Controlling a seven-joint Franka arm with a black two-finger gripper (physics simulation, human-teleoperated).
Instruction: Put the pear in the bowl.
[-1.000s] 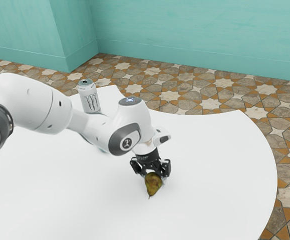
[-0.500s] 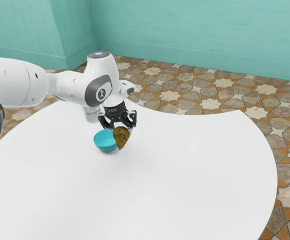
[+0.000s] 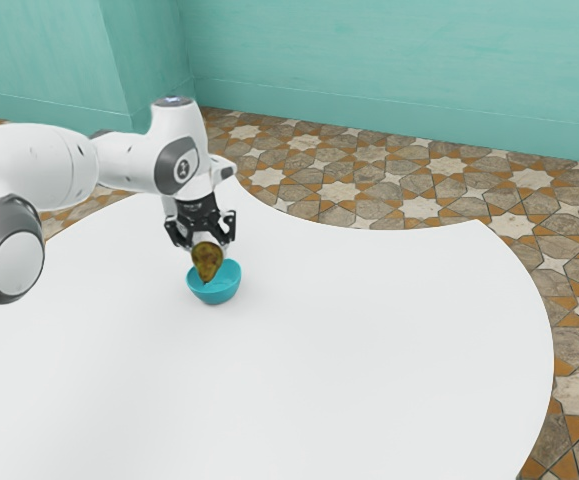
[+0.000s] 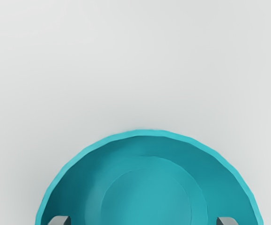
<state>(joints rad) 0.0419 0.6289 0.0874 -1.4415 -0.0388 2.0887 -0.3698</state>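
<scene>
My gripper is shut on the brown-green pear, whose narrow end points down. In the exterior view, the pear's lower end overlaps the inside of the turquoise bowl, which stands upright on the table. Whether it touches the bowl I cannot tell. Below my hand in the wrist view lies the bowl, its visible inside bare, with the tips of my gripper far apart over its two sides.
The white table reaches toward the exterior view's right and front, with a curved edge. Behind it are the patterned floor and a teal wall.
Over the last second my hand has carried the pear toward the exterior view's left and back, first beside the bowl, now over it. The bowl, mostly hidden by the arm earlier, has come into sight.
</scene>
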